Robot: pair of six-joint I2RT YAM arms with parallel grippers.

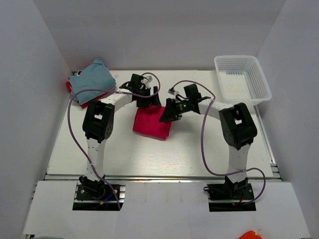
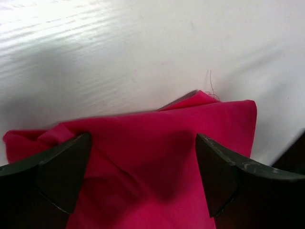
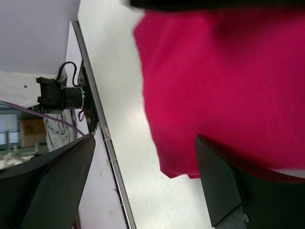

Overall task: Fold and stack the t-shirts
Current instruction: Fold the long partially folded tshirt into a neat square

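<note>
The left pincer (image 1: 149,102) and right pincer (image 1: 165,115) both gape wide, holding nothing, at the far edge of the folded pink shirt (image 1: 152,125) lying mid tabletop (image 1: 199,149), probably poised to carry it onto the blue-grey shirt (image 1: 93,79) far left.

On my overhead feed, a white plastic mesh basket (image 1: 234,58) sits upright at the far right corner of the pale, faintly grained tabletop (image 1: 149,154). Plain white walls (image 1: 30,74) enclose it. A small orange object (image 1: 250,235) pokes in at the bottom edge.
</note>
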